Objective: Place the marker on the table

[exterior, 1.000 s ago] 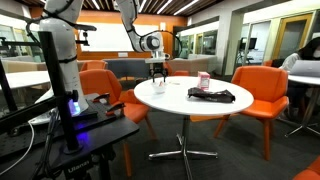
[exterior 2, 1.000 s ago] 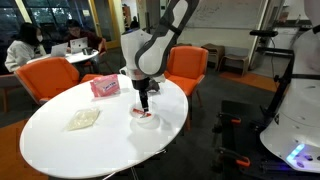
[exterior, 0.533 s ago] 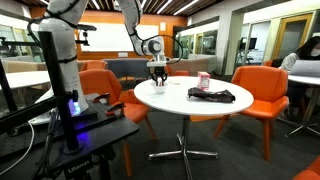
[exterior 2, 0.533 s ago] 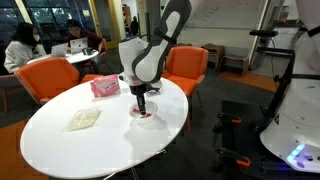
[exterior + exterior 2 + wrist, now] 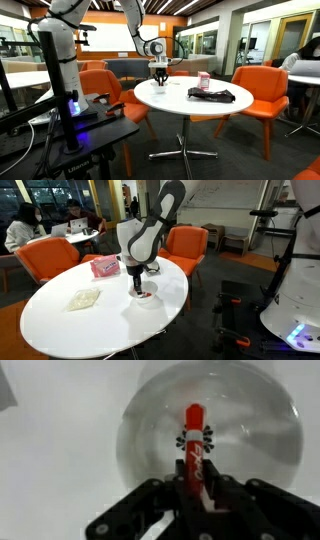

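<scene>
Gripper point(image 5: 197, 487), closing on the red marker point(image 5: 194, 435), has moved down into the clear bowl point(image 5: 140, 440) — lift-out and set-down on the white worktop point(image 5: 95, 325) outstanding.

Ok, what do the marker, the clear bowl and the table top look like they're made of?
The marker looks plastic: smooth red barrel with dark print. The bowl is clear glass or plastic; the white surface shows through it. The table has a smooth white top, perhaps laminate.

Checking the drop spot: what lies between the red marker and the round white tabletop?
A clear round dish sits beneath the red marker, seen in the wrist view.
</scene>
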`<state>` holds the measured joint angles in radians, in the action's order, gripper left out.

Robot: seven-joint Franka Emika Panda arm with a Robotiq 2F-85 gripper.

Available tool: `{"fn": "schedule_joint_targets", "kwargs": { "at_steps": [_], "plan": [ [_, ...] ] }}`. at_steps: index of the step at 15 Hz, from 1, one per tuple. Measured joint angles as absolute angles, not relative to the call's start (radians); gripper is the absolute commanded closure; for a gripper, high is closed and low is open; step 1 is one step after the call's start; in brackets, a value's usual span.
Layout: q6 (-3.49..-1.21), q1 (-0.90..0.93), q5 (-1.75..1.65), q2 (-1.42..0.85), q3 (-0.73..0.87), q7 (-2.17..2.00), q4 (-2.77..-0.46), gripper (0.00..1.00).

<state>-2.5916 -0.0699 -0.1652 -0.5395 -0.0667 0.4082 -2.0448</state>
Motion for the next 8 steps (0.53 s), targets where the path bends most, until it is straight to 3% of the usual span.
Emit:
{"fn": "schedule_joint_targets", "kwargs": {
  "at_steps": [1,8],
  "plan": [
    [-2.592,-0.072,-0.164,-0.542,-0.071,0.408,-2.041,0.95],
    [-2.54,-0.088,-0.133,-0.491,-0.102,0.41,-2.043,0.95]
  ]
}}
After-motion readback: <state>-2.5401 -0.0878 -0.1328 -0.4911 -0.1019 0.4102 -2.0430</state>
